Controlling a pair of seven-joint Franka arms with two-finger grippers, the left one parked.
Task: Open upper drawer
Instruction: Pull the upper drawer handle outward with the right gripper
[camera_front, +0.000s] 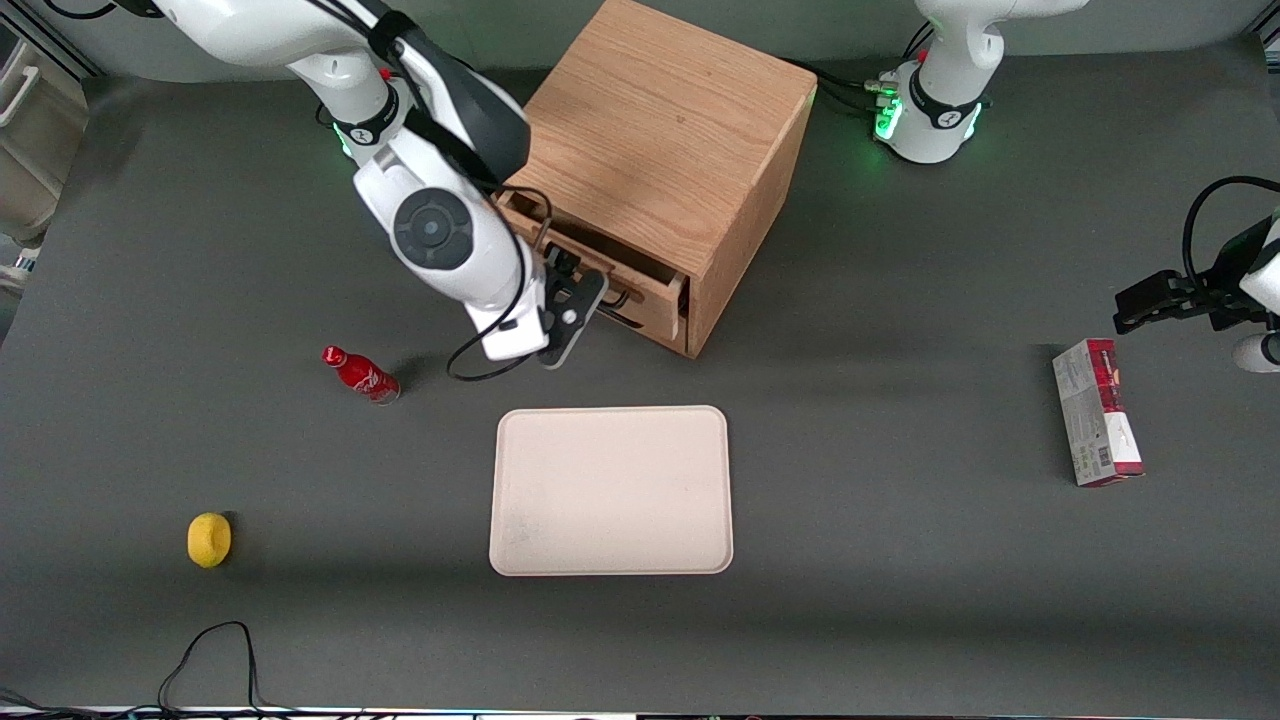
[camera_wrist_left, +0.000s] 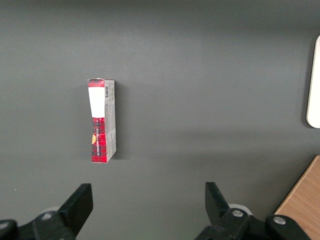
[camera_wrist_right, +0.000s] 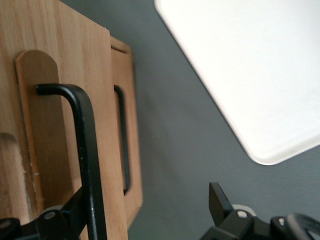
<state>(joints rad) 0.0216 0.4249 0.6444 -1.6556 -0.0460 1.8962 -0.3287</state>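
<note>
The wooden cabinet (camera_front: 660, 130) stands at the back of the table. Its upper drawer (camera_front: 640, 285) is pulled out a little, with a dark gap showing above its front. In the right wrist view the upper drawer's front (camera_wrist_right: 55, 100) and its black bar handle (camera_wrist_right: 85, 150) are close up, and the lower drawer (camera_wrist_right: 127, 100) sits set back beside it. My right gripper (camera_front: 585, 285) is in front of the upper drawer. It is open (camera_wrist_right: 147, 205): the handle lies between the fingers, just inside one finger (camera_wrist_right: 75, 205), and the other finger (camera_wrist_right: 220, 200) is far from it.
A cream tray (camera_front: 610, 490) lies nearer the front camera than the cabinet and also shows in the right wrist view (camera_wrist_right: 250, 75). A red bottle (camera_front: 362, 374) and a yellow object (camera_front: 209, 539) lie toward the working arm's end. A red-and-white box (camera_front: 1097, 412) lies toward the parked arm's end.
</note>
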